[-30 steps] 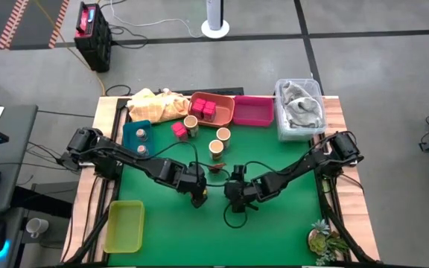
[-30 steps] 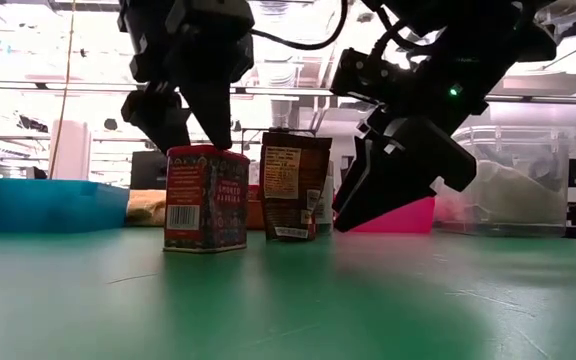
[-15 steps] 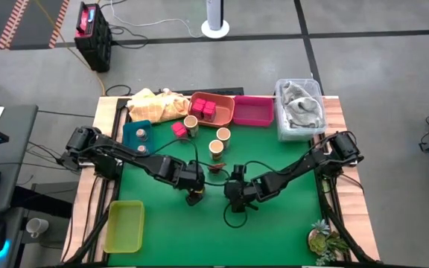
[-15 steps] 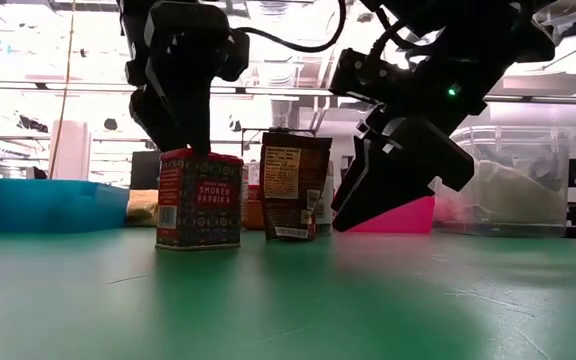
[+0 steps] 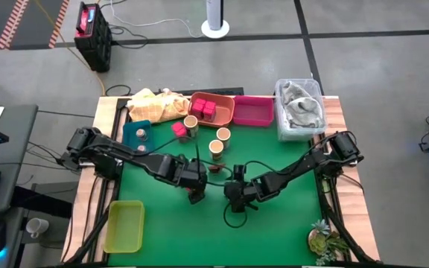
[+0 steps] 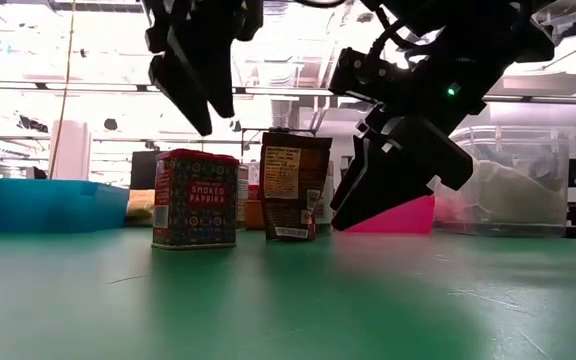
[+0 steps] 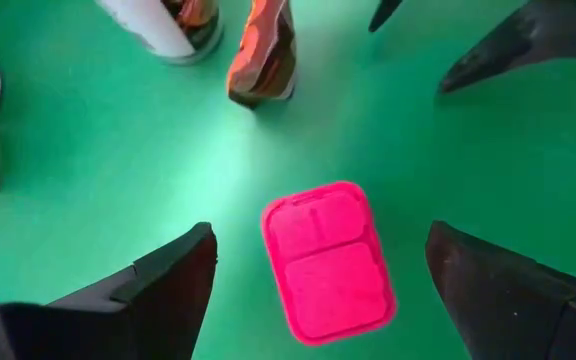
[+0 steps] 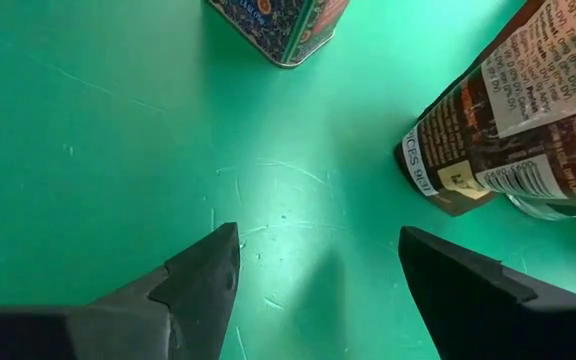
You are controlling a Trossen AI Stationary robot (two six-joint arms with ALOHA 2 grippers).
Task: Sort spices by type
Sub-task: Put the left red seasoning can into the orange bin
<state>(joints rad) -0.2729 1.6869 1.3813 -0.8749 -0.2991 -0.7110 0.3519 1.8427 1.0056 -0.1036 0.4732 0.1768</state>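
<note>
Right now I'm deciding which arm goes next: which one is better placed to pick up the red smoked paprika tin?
Left. The left gripper hangs open right above the paprika tin, whose pink lid sits between its fingers in the left wrist view. The right gripper is open too, but beyond the brown pouch.

Two dark robot arms reach from opposite sides of the table toward its middle. The left gripper (image 5: 194, 187) hangs raised above the table surface, pointing down, its two fingers (image 7: 158, 290) spread wide with nothing between them. The right gripper (image 5: 232, 195) sits close beside it, tilted low near the surface, its fingers (image 8: 193, 275) also spread apart and empty.
</note>
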